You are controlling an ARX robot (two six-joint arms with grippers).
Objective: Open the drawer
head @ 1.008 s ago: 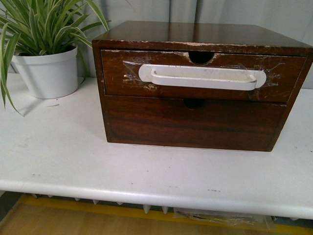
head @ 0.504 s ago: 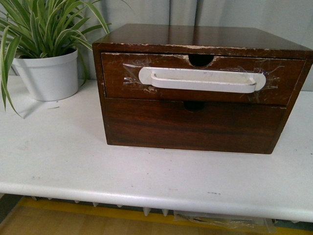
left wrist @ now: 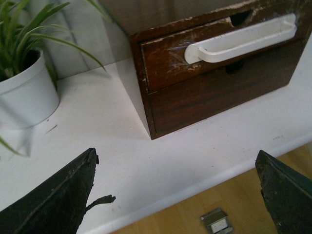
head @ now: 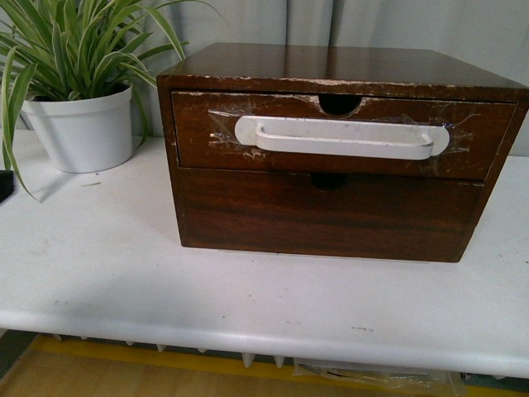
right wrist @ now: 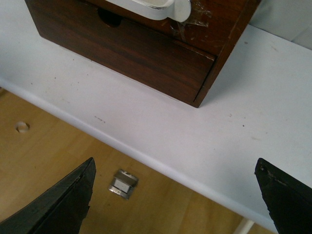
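Observation:
The drawer (head: 198,132) is the upper one of a dark-brown wooden cabinet and sits shut, flush with the frame. Its long white handle (head: 343,137) is taped on below a half-round notch (head: 340,103). In the left wrist view the drawer (left wrist: 163,63) and handle (left wrist: 243,39) lie well ahead of my left gripper (left wrist: 175,195), which is open and empty over the table's front edge. My right gripper (right wrist: 173,200) is open and empty over the table edge and floor. It is short of the cabinet's right corner and the handle's end (right wrist: 158,7).
A plain handle-less lower drawer front (head: 331,215) sits below the drawer. A white pot (head: 78,128) with a green plant stands left of the cabinet on the white table (head: 248,298). A dark shape (head: 4,184) shows at the left edge. A small metal piece (right wrist: 123,184) lies on the wood floor.
The cabinet sits slightly lower in the front view. A dark shape has come into view at the left edge. The drawer stays shut.

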